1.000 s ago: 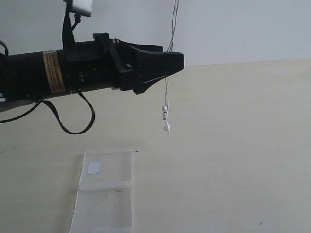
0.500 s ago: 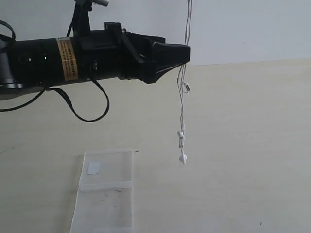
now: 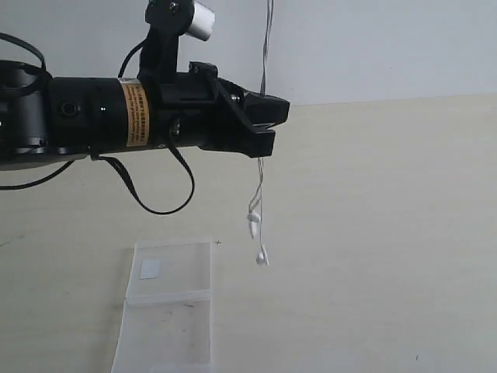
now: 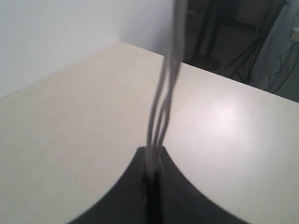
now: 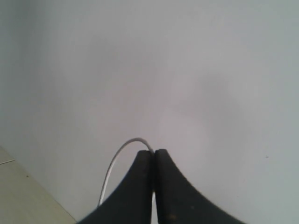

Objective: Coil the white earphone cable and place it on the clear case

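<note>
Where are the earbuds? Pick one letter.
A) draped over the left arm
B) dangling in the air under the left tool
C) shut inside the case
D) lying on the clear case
B: the earbuds dangle on the white earphone cable below the left tool, beside the clear case, not on it.

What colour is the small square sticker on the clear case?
White; the sticker on the clear case shows best in the exterior view.
</note>
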You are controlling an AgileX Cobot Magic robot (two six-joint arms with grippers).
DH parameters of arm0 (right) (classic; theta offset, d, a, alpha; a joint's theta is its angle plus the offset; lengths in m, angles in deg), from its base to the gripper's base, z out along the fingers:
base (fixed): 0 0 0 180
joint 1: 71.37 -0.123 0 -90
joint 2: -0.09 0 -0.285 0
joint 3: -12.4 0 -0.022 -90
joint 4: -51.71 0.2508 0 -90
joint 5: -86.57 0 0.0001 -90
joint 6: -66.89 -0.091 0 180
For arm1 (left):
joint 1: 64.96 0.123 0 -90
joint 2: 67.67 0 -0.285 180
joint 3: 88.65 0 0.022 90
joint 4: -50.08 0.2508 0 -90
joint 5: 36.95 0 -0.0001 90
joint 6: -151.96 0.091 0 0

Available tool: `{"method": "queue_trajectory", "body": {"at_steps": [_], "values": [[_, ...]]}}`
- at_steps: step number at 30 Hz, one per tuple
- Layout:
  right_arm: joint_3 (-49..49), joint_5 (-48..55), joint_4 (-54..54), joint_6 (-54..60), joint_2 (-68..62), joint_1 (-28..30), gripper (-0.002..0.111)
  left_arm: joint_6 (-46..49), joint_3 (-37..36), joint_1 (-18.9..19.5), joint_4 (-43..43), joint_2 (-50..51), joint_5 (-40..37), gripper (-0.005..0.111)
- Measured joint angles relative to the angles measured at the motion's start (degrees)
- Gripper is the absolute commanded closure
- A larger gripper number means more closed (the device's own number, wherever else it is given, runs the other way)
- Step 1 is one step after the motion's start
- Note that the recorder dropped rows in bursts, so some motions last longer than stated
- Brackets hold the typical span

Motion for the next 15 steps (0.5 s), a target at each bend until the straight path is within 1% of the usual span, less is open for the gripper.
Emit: {"method": "queue_trajectory", "body": {"at_steps": [3,6,11,13,15], "values": [[0.00,0.00,-1.60,-0.24,0.11,0.00,0.108,0.00,0.00,0.00,0.00,0.00,0.39,0.107],[0.00,2.00,-7.93,-4.37,1.16,0.00,0.108,0.00,0.00,0.00,0.00,0.00,0.93,0.107],[0.00,12.33,-25.85,-15.69,4.57,0.00,0.108,0.00,0.14,0.00,0.00,-2.19,1.03,0.107],[0.00,16.24,-29.58,-18.04,5.75,0.00,0.108,0.00,0.67,0.00,0.00,-2.91,1.03,0.107],[0.00,18.26,-30.44,-18.33,6.40,0.00,0.108,0.00,1.32,0.00,0.00,-3.27,1.27,0.106]]}}
